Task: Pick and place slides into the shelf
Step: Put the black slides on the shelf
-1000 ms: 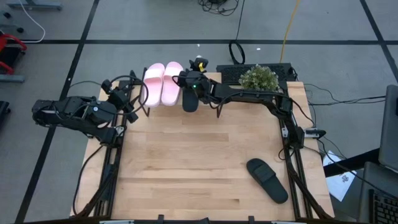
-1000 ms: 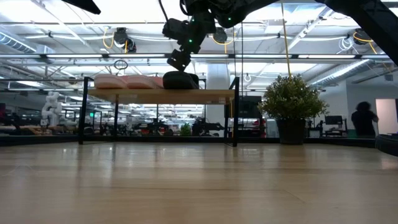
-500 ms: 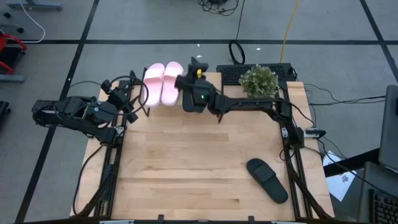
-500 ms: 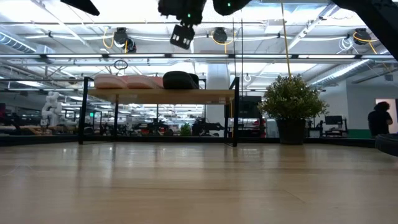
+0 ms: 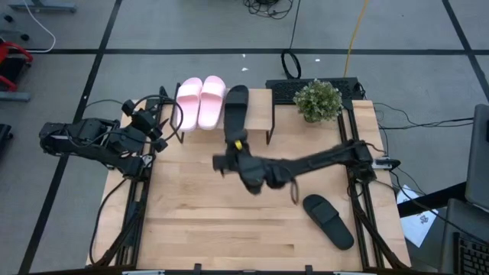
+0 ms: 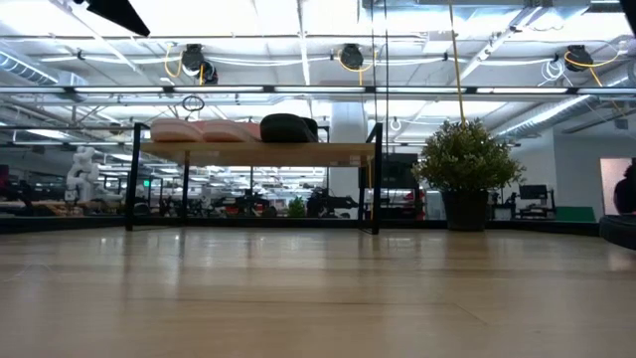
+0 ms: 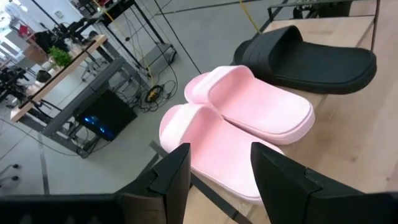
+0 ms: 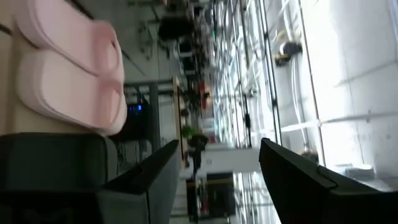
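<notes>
Two pale pink slides and one black slide lie side by side, soles down, on the shelf's top board at the table's far edge; they also show in the low view, pink and black. The second black slide lies on the table at the near right. My right gripper is open and empty above the table's middle, in front of the shelf. My left gripper is open and empty by the shelf's left end, facing the pink slides.
A potted plant stands at the far right, beside the shelf. The shelf's thin black legs stand on the tabletop. The bare wooden tabletop stretches in front of the shelf. My right arm reaches across the table from the right.
My right gripper has risen off the black slide on the shelf and drawn back toward the table's near edge, over the table's middle. The black slide stays on the shelf beside the pink ones.
</notes>
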{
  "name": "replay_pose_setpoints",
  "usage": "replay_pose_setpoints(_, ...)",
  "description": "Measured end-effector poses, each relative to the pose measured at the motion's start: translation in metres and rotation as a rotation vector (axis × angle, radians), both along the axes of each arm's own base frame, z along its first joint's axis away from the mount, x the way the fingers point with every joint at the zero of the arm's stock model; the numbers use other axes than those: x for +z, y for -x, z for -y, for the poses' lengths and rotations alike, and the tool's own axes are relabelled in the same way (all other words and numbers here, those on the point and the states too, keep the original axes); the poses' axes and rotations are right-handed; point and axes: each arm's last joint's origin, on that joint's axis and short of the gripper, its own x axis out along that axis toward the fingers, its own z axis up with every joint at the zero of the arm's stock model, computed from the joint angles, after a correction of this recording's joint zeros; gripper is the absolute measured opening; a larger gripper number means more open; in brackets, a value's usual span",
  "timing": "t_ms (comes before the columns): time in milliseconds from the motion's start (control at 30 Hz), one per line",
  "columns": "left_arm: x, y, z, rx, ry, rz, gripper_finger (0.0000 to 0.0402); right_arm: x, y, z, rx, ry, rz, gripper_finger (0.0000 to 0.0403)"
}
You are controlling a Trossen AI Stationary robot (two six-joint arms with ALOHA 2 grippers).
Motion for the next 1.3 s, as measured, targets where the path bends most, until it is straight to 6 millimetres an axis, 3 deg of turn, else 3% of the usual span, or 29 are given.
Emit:
replay_pose_setpoints(267, -0.001, 0.000, 0.000, -0.007, 0.033, 0.008, 0.0175, 0.045, 0.054, -0.070, 0.166, -0.060, 0.108, 0.0210)
replay_pose_setpoints(467, -0.001, 0.000, 0.000, 0.004, 0.048, 0.028, 0.0175, 0.077, 0.093, -0.090, 0.228, -0.128, 0.220, 0.0210)
replay_pose_setpoints(600, -0.001, 0.000, 0.001, 0.014, 0.063, 0.047, 0.0175, 0.083, 0.119, -0.085, 0.217, -0.181, 0.285, 0.0210)
replay_pose_setpoints(900, -0.001, -0.001, 0.001, 0.012, 0.086, 0.066, 0.0175, 0.045, 0.186, -0.045, 0.183, -0.163, 0.229, 0.0210)
replay_pose_setpoints(1200, 0.001, -0.003, 0.001, 0.013, 0.095, 0.104, 0.0175, 0.046, 0.248, -0.008, 0.278, -0.189, 0.295, 0.0210)
replay_pose_setpoints(1300, 0.004, -0.005, 0.002, 0.012, 0.102, 0.142, 0.0175, 0.044, 0.263, 0.001, 0.280, -0.255, 0.416, 0.0210)
